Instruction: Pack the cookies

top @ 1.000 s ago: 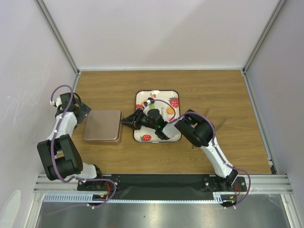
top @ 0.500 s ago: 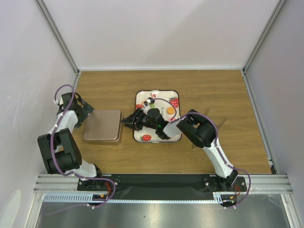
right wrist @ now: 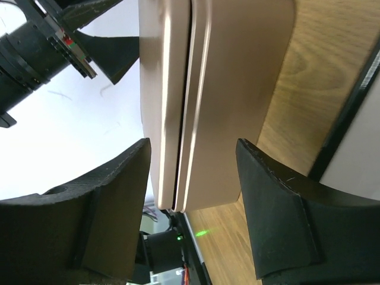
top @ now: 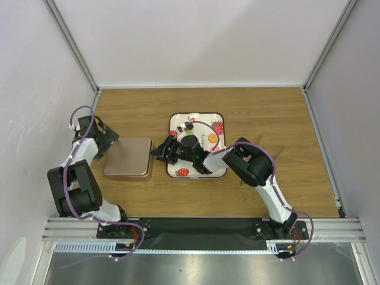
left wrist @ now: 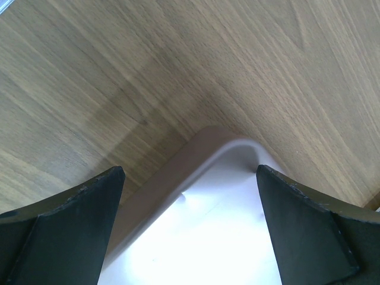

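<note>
Wooden desk [top: 267, 113], white walls. Cookies [top: 212, 138] lie on the strawberry tray [top: 217, 170]; none show in the tin [top: 127, 156], its lid apparently on. Left end effector [left wrist: 189, 178] spread wide at the tin's corner; right end effector [right wrist: 193, 148] apart, empty. Packing looks barely begun.

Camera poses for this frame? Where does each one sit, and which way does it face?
Top external: above and behind the bases, looking down on the table; both arms, box, tray.
Left wrist: on the left gripper, looking down at a box corner; own open fingers.
Right wrist: on the right gripper, looking sideways at the box's edge; own fingers, left gripper beyond.
Shared: the box, in all three.
</note>
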Controlling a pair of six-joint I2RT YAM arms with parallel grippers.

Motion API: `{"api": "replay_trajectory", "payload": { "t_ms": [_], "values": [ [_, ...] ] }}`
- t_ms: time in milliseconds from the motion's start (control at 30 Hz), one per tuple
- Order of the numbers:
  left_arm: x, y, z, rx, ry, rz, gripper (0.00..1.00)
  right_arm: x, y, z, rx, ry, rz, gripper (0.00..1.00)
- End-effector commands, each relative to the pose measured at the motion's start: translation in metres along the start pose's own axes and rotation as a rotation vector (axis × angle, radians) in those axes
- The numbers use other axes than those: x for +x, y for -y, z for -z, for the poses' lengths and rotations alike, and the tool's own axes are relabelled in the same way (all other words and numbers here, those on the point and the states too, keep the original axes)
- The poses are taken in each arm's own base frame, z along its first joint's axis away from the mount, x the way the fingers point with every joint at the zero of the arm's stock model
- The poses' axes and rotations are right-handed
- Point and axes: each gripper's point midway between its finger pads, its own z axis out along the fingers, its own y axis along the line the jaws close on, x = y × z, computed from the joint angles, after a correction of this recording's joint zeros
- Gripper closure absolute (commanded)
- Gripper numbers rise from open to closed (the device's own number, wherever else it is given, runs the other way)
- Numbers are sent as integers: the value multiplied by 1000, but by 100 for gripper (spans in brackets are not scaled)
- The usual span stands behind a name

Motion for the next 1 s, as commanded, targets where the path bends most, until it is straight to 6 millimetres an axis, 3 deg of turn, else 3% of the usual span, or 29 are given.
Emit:
{"api": "replay_trajectory", "payload": {
  "t_ms": [0,267,967],
  "values": [
    [-1,7,0,32,13,-9,0,-12,-44,-2,-67,43,99,35],
    [1,11,0,31,8,-35,0,-5,-50,-15,-7,12,182,35],
    [17,31,4,20,-10,-162,0,6,-38,-29,85,-57,252,36]
  ]
}}
